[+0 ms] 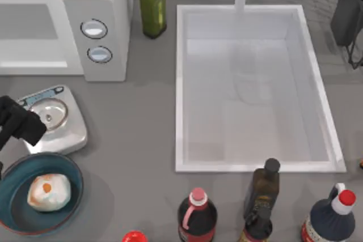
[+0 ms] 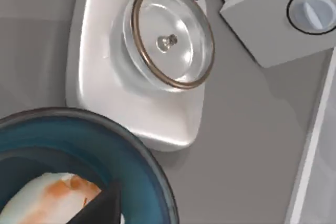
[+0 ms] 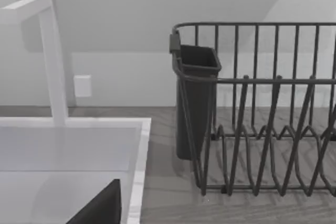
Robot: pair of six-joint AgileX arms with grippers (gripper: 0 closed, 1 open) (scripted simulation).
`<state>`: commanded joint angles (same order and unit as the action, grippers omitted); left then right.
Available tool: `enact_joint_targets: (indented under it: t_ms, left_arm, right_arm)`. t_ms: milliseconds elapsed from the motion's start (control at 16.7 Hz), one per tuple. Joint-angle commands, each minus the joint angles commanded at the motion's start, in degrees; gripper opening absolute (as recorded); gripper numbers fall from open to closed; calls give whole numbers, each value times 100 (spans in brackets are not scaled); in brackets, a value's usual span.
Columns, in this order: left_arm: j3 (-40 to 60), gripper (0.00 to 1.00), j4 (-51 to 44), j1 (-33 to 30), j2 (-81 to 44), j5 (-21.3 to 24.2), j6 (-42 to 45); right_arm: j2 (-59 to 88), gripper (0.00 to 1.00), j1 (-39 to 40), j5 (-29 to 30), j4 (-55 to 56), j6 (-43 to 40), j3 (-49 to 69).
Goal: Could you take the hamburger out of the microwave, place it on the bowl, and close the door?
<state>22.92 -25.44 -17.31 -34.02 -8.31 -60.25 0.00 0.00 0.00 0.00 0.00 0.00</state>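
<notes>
- The hamburger (image 1: 49,191) sits inside the bowl (image 1: 16,211), which rests on the table (image 1: 142,134) at the front left corner.
- In the left wrist view the hamburger (image 2: 50,203) shows its whitish top with orange-red patches, low in the bowl (image 2: 131,156).
- The left gripper (image 1: 17,123) hangs over the left edge of the table, just behind the bowl and partly over the kitchen scale (image 1: 71,134).
- Its fingers are not clear from above, and the left wrist view gives just one dark finger tip at the picture's edge, so I cannot tell how far the pincer is open; it seems to have hold of nothing, though that is hard to judge.
- The scale (image 2: 105,103) lies just beside the bowl, between it and the microwave (image 1: 108,4), with its round steel pan (image 2: 170,38) bare.
- The microwave stands at the back left of the table, its two dials (image 1: 94,28) on the grey panel facing the front.
- The door (image 1: 31,32) of the microwave is open, as far as the top view shows.
- A sink (image 1: 181,83) takes up the middle and right of the table, with a green bottle (image 1: 152,7) between it and the microwave.
- Several bottles (image 1: 197,213) stand along the front edge, in front of the sink.
- The right wrist view looks at a dark dish rack (image 3: 257,114) beside the sink (image 3: 139,156); the right arm's pincer state cannot be told.
</notes>
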Motion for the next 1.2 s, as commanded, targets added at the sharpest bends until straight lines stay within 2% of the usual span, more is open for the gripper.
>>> enact_joint_targets:
  t_ms: [300, 600, 780, 1140, 1200]
  left_arm:
    - [-1214, 100, 1414, 819, 1982, 542, 3200]
    - [-2025, 100, 2280, 1481, 3102, 783, 5313]
    - [-2257, 100, 2511, 1696, 3367, 827, 5928]
    - [-2292, 100, 2544, 1731, 3401, 831, 6025]
    - [-2292, 92, 2544, 1731, 3401, 831, 6025]
  right_arm:
    - [0, 100, 0, 0, 0, 0, 0]
    - [0, 100, 0, 0, 0, 0, 0]
    - [0, 100, 0, 0, 0, 0, 0]
    - [0, 100, 0, 0, 0, 0, 0]
    - [0, 100, 0, 0, 0, 0, 0]
